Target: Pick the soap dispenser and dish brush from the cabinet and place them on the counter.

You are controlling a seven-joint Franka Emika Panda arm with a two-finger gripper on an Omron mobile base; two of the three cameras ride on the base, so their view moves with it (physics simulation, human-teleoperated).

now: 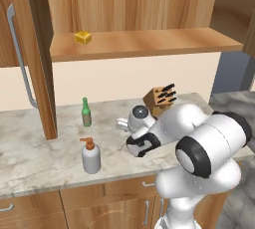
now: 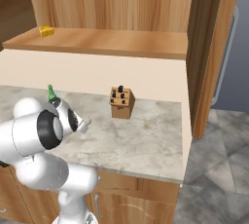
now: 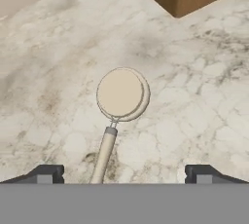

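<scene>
Hand view gives you the dish brush (image 3: 119, 106) lying flat on the counter (image 3: 194, 96), its round head ahead of the gripper (image 3: 124, 174) and its handle running back between the two fingertips (image 3: 46, 173), nearer the left-hand one and touching neither. Your jaws stand wide apart, gripping nothing. The handle's lower end is hidden by the gripper body. From the left base view you see the soap dispenser (image 1: 90, 156) upright on the counter near its front edge, just ahead of the green bottle (image 1: 86, 112); the arm hides most of the brush. The cabinet (image 1: 134, 44) shelf holds a yellow sponge (image 1: 82, 37).
</scene>
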